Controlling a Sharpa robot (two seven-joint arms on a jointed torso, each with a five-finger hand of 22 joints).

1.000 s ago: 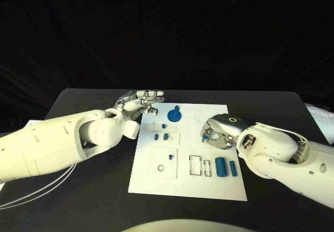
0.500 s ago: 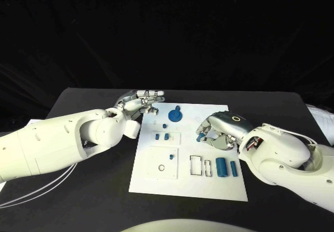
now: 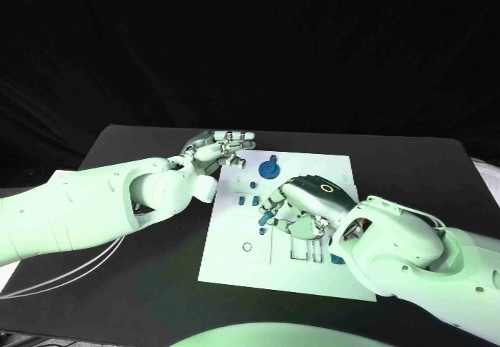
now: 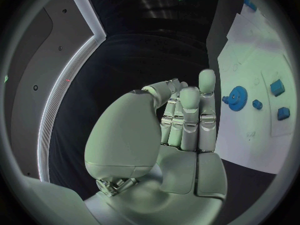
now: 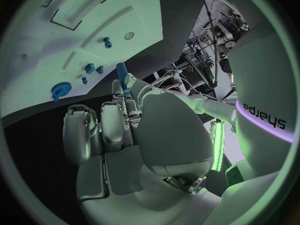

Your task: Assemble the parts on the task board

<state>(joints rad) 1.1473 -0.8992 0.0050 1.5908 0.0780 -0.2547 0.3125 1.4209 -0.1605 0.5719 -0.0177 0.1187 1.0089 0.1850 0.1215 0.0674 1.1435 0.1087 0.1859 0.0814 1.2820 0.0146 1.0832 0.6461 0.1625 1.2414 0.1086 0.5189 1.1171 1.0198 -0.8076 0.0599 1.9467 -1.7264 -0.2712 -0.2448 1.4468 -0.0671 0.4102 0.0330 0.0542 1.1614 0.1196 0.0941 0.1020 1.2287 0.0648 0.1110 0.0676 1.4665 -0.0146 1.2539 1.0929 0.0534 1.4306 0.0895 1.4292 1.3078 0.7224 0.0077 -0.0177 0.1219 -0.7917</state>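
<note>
One peg on its way to the board

Right hand (image 3: 297, 210) has swung inward over the task board (image 3: 328, 170), pinching a blue peg (image 5: 121, 70); insertion looks next. Left hand (image 3: 219, 148) waits at the board's far corner, fingers loosely curled, empty

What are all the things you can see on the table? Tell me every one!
Table: one, black, under everything.
Task board: one, white plate in the middle of the table, with outlined slots.
Gear: one, blue, on the board's far part.
Small blocks: two, blue, side by side on the board nearer than the gear.
Peg: one, blue, pinched in the right hand's fingertips above the board.
Other tiny blue pieces: a few on the board, too small to count surely.
Cables: white, on the table under the left arm.
Left hand: silver, holds nothing, at the board's far left corner.
Right hand: silver, over the board's middle.
</note>
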